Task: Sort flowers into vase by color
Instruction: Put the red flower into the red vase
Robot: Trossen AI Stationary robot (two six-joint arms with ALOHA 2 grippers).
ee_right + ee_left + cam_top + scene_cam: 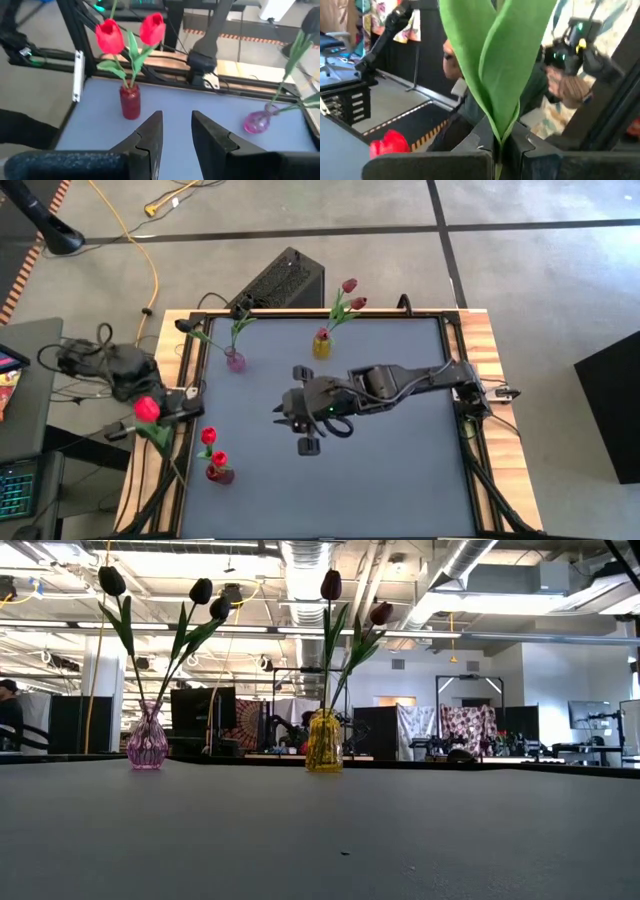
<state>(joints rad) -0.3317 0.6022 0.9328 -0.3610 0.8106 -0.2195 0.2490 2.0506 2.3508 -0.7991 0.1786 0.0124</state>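
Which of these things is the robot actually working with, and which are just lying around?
Part of the job:
- red tulip held in the shut left gripper
- red vase with two red tulips
- pink vase with near-black tulips
- yellow vase with maroon tulips
- right gripper, open and empty above the table

Just lying about:
- black box
- yellow cable

The table top [400,470] looked matt grey and smooth, framed by pale unfinished wood [492,340] along its edges. The red vase [130,102], the pink vase [147,743] and the yellow vase [323,743] appeared glassy and translucent, the latter two with a faceted, glossy surface. The tulip leaves [495,60] had a smooth, slightly satin plastic or fabric look, and the red bud heads [109,36] seemed soft and matt. The right gripper [176,131] fingers looked matt black plastic
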